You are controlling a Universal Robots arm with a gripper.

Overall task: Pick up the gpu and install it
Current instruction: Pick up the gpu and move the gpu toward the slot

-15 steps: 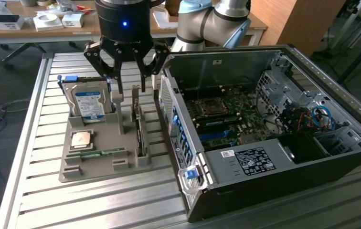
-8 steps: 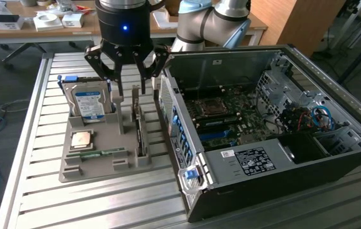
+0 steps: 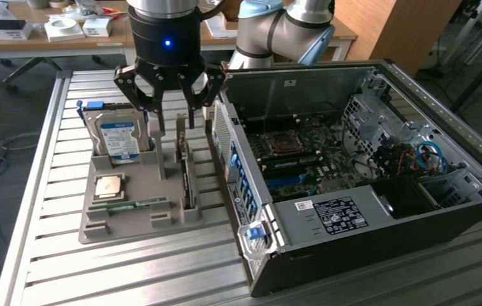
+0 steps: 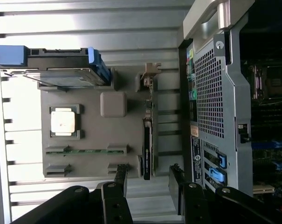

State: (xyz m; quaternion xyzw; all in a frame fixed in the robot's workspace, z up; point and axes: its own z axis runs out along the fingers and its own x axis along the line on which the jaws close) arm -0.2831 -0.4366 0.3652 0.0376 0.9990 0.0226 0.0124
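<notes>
open gripper hangs over gpu in tray

from the exterior view's left, we see a hard drive (image 3: 122, 137) upright in the grey tray (image 3: 139, 177), with a processor (image 3: 109, 186) lying flat and a memory stick (image 3: 129, 204) on edge before it. the gpu (image 3: 188, 178) stands on edge along the tray's side nearest the open computer case (image 3: 352, 210). above it the gripper (image 3: 175, 125) spreads wide, holding nothing.

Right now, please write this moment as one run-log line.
gripper: open, above gpu | gpu: on edge in grey holder, not held | computer case: open

narrow gap between gpu (image 3: 188, 180) and case (image 3: 224, 135)
</notes>
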